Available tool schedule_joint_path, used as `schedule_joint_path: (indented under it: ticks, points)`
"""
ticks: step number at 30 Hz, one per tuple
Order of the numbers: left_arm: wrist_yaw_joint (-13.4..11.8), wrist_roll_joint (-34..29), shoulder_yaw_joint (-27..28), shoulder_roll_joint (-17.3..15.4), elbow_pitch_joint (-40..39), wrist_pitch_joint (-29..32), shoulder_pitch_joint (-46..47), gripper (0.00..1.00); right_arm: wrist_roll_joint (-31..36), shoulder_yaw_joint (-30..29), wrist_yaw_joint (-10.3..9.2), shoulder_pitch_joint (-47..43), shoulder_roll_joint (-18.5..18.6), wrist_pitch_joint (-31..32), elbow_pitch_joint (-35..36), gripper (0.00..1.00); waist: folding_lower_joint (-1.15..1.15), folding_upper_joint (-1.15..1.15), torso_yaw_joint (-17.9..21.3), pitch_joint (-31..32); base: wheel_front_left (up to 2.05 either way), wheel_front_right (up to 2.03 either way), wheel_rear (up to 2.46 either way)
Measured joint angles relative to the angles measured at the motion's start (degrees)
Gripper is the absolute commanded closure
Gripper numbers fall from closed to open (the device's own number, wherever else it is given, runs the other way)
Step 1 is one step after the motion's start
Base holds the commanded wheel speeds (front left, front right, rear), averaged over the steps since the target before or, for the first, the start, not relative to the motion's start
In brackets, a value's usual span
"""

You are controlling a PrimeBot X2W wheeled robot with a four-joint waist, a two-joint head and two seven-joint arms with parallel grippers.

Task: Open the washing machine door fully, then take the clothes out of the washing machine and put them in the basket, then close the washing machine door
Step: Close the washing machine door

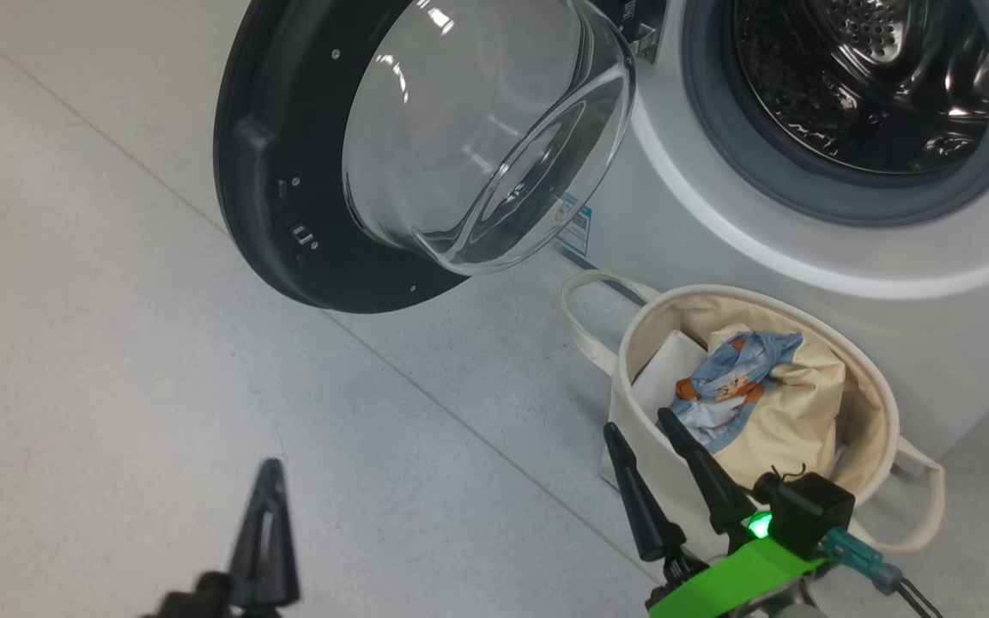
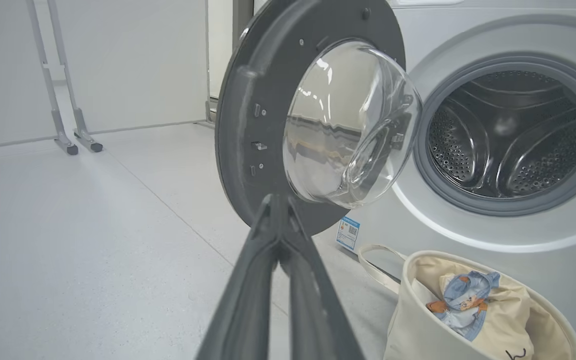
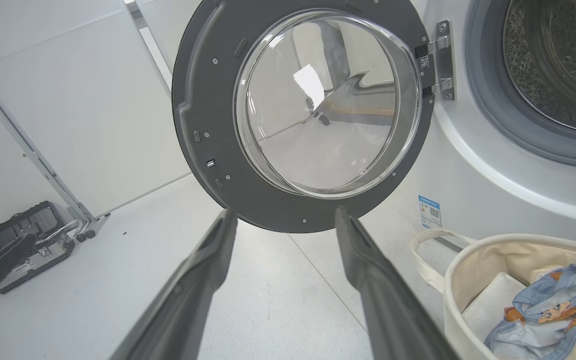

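The washing machine door (image 1: pixel 288 172) stands swung open to the left of the washing machine (image 1: pixel 803 257), glass bowl facing out. The drum (image 2: pixel 508 135) shows bare metal inside. The basket (image 1: pixel 876 403) sits on the floor in front of the machine, and the clothes (image 1: pixel 761 395) lie in it: a light blue printed garment on a cream one. My left gripper (image 1: pixel 267 506) is low at the left over the floor, shut on nothing, well short of the door. My right gripper (image 1: pixel 637 422) is open beside the basket's near rim, empty. In the right wrist view its fingers (image 3: pixel 208 260) point at the door's lower rim (image 3: pixel 268 215).
A flat white folded sheet (image 3: pixel 493 300) leans inside the basket's left wall. Metal stand legs (image 2: pixel 73 140) rest on the floor by the white wall panels. A black case (image 3: pixel 28 235) lies on the floor at the far left. Pale floor (image 1: pixel 117 343) stretches left of the door.
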State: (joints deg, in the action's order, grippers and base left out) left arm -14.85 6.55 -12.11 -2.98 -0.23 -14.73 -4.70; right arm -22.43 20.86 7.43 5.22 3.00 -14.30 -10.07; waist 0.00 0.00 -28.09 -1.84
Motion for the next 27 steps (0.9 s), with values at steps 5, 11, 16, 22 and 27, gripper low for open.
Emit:
schedule_joint_path:
  ticks: [5,11,16,22,27]
  points:
    - [3.91,2.14,5.70,-0.49,-5.52,-0.01,0.08,1.00,0.57,-0.40,0.00,0.01,0.00,0.00,0.03,0.00,0.00,0.00,0.36,-0.60,0.00,0.00,0.00]
    - [11.69,8.60,17.05,-3.09,-12.15,-0.01,0.30,1.00,1.43,-0.66,0.00,0.07,0.00,0.00,0.11,0.00,0.00,0.00,1.99,-1.97,0.00,0.00,0.00]
    - [18.64,17.80,27.03,-7.87,-11.45,-0.01,3.90,1.00,2.32,-0.69,0.00,0.76,0.00,0.00,0.56,0.00,0.00,0.00,4.34,-3.84,0.00,0.00,0.00]
    - [21.42,39.54,34.73,-15.89,-3.66,7.92,12.63,1.00,3.68,-1.62,0.00,2.55,0.04,0.00,1.22,0.00,0.00,0.00,7.51,-7.50,0.00,0.00,0.00]
    - [21.94,56.28,38.98,-24.71,1.40,17.38,21.53,1.00,4.80,-2.05,0.00,4.70,1.16,0.00,1.64,0.00,0.00,0.00,10.07,-11.60,0.00,0.00,0.00]
